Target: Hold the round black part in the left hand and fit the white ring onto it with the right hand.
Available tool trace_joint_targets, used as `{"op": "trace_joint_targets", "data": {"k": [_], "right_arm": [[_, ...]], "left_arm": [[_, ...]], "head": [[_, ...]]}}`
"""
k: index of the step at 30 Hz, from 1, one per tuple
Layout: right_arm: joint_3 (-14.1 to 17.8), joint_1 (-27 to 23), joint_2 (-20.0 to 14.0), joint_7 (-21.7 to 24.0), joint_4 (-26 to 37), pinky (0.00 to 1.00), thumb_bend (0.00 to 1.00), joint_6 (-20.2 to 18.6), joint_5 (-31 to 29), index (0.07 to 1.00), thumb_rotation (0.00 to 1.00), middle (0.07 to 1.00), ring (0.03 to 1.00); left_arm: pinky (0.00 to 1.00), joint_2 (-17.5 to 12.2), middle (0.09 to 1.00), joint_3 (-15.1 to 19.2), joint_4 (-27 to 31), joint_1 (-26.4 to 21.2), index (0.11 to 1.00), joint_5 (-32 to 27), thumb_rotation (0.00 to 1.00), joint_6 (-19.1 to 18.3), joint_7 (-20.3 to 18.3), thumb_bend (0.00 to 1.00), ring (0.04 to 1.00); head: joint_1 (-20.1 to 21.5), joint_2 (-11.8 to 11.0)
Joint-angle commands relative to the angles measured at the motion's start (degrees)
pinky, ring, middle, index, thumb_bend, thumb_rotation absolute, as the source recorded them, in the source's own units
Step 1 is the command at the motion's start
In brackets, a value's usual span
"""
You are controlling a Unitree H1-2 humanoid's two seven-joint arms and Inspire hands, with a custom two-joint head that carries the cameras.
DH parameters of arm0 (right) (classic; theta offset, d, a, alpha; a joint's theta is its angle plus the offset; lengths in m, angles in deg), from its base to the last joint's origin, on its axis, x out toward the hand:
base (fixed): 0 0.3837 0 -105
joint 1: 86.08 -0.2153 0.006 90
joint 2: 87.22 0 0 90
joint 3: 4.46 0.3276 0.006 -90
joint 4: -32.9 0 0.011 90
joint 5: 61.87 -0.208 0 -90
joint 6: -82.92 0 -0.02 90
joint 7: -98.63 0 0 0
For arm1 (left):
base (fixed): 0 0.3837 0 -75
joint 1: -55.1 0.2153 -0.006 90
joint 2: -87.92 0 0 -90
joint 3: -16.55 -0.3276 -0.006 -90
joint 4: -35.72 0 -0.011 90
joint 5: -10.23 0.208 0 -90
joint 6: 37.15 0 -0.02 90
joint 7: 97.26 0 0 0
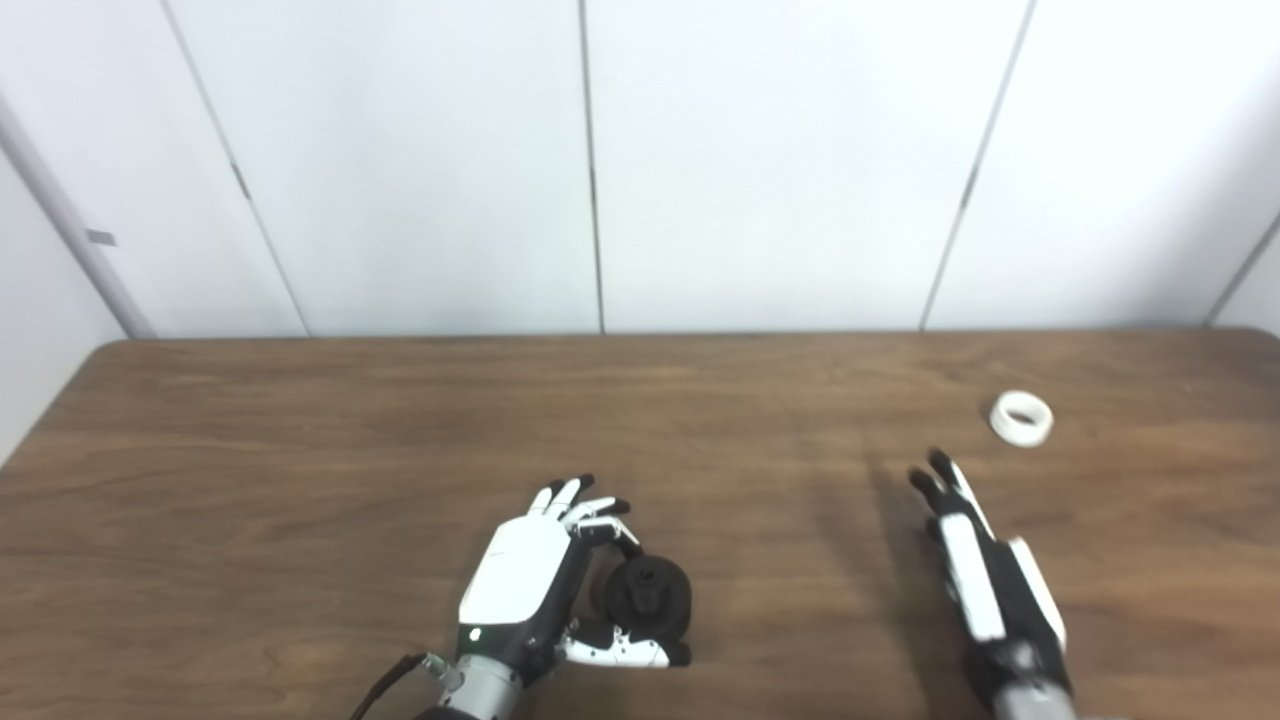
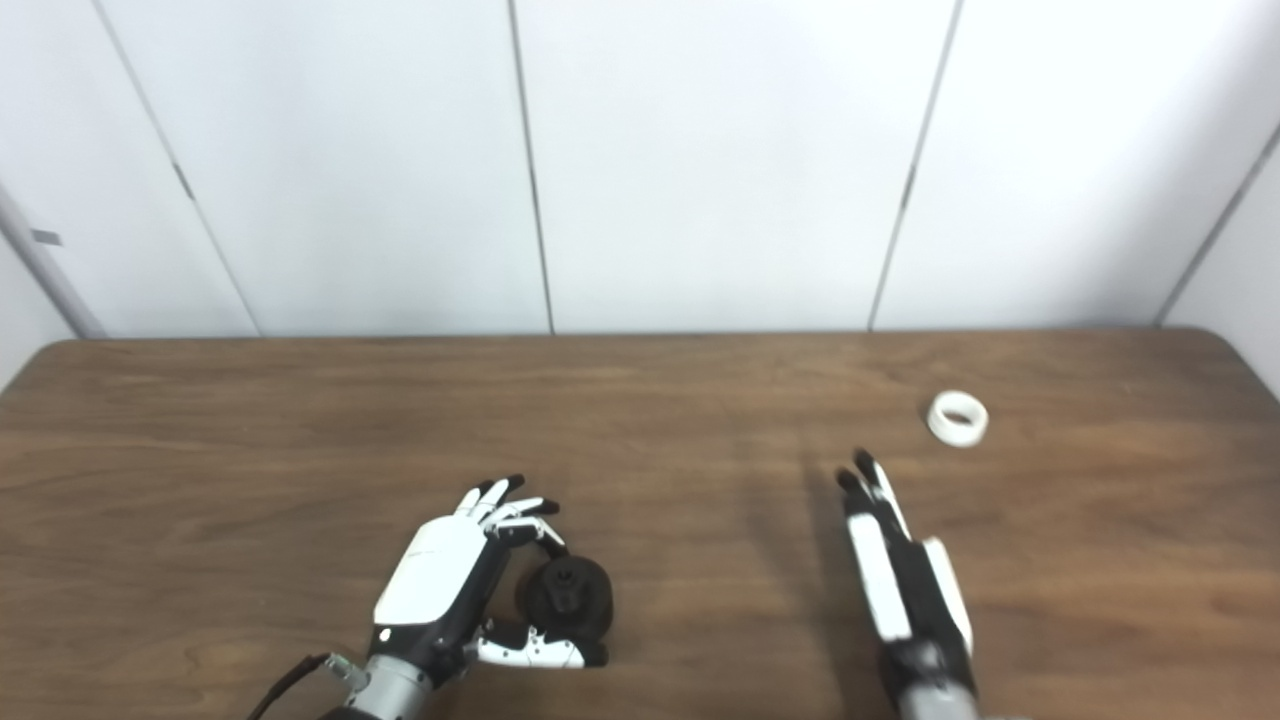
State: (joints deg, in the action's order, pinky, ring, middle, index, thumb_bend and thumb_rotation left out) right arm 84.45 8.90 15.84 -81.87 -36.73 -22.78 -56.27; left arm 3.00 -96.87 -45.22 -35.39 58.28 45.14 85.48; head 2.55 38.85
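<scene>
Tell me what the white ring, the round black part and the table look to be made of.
White ring: likely plastic, smooth and evenly white with a soft sheen.
Round black part: probably matte plastic or rubber; dull black, no glints.
Table: brown wood or wood-look laminate, grain streaks running lengthwise, low sheen.

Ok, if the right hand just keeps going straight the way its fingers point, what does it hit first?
Probably nothing: the right hand points up-left, passing left of the white ring. Only bare table lies ahead, though depth is unclear.

Bright, even light from above washes the far white wall panels point(image 1: 780, 160) nearly featureless; the wooden table point(image 1: 300, 450) carries soft, faint shadows. Both pictures are slightly soft and grainy; the table's far edge bows mildly.
</scene>
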Motion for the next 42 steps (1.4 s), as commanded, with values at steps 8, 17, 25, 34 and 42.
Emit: {"op": "trace_joint_targets", "data": {"k": [8,17,25,34,42], "right_arm": [[-0.3,-1.7,1.2,-0.4,3.7,1.0,0.6,-1.3,1.0,0.967,1.0,0.943,0.993],[0.2,-1.7,1.1,-0.4,5.5,1.0,0.61,-3.3,1.4,0.964,1.0,0.939,0.991],[2.0,-2.5,0.6,-0.7,6.9,1.0,0.59,-4.5,1.2,0.955,1.0,0.938,0.972],[2.3,-7.5,-9.1,0.5,8.5,0.87,0.53,-10.7,14.7,0.859,0.74,0.889,0.889],[7.5,-12.8,-14.8,7.8,5.5,0.9,0.72,-11.2,26.4,0.766,0.41,0.91,0.929]], "left_arm": [[1.0,1.3,0.824,-2.0,-2.9,0.4,0.483,3.7,0.05,2.8,2.3,0.52,0.959],[1.0,2.3,0.824,-2.7,-5.8,1.1,0.484,5.0,0.05,4.8,5.5,0.52,0.955],[1.0,2.3,0.82,-3.2,-7.5,1.6,0.483,5.9,0.05,5.5,7.3,0.52,0.951],[1.0,2.3,0.817,-2.8,-7.6,2.0,0.483,5.6,0.05,5.4,7.1,0.52,0.947],[1.0,1.8,0.816,-2.7,-8.2,2.1,0.484,5.7,0.05,5.6,7.2,0.52,0.941]], "head": [[1.7,2.1],[2.0,3.4],[2.3,3.9],[3.8,4.1],[7.1,4.2]]}}
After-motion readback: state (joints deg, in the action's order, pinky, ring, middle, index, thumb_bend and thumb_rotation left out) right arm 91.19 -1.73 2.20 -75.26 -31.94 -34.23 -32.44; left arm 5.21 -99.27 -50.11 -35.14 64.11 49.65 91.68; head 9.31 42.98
